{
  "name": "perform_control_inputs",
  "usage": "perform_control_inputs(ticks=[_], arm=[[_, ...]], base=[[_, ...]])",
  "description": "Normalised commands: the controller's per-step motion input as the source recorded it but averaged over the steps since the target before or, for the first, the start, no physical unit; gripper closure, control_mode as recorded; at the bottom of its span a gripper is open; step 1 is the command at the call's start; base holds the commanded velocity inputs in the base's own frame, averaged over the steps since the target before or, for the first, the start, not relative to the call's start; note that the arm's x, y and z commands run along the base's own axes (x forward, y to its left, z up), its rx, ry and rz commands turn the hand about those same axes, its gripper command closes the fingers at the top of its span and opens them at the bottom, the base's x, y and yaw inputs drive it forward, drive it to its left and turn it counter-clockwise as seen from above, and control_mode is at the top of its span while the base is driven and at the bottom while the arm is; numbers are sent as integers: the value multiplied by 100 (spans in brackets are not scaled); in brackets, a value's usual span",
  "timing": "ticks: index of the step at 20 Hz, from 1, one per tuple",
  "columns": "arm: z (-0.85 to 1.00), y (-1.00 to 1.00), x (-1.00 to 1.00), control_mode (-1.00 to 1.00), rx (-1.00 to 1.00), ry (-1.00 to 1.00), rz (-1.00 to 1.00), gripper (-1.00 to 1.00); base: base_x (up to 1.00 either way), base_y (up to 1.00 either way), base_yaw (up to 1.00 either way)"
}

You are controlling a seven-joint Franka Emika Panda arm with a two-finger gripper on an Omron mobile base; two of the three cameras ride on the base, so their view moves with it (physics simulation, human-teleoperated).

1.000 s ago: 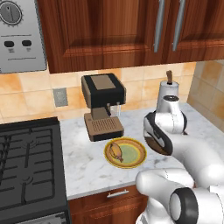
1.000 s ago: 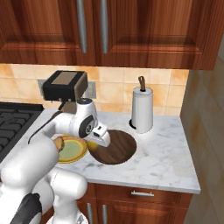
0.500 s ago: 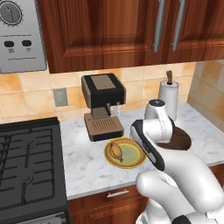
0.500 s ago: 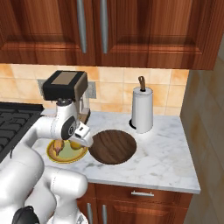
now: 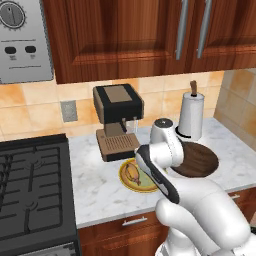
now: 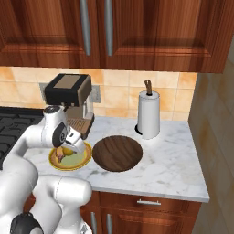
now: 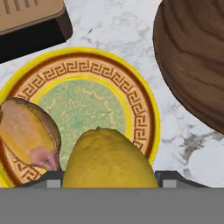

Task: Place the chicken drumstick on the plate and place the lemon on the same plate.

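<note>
Drumstick [image 7: 28, 133] on plate [image 7: 131, 94]; claw [image 7: 109, 179] gripping lemon [image 7: 107, 159] above plate.

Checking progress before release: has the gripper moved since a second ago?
Yes. The gripper has swung left from above the wooden board to above the plate, carrying the lemon beside the drumstick.

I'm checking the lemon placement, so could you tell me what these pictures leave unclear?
- Hand, hand view: the lemon hides the fingertips, so the grip cannot be confirmed.
- Lemon, left base view: the arm covers it.
- Plate, left base view: the arm covers its right part.
- Chicken drumstick, hand view: the left edge cuts it off.
</note>
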Motion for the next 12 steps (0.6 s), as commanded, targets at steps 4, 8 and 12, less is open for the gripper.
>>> perform_control_inputs(ticks=[4,8,12], arm=[[-3,6,44,-100,0,0,0,100],[-1,6,42,-100,3,2,0,100],[-7,6,36,-100,8,6,0,100]], base=[[0,0,0],[0,0,0],[0,0,0]])
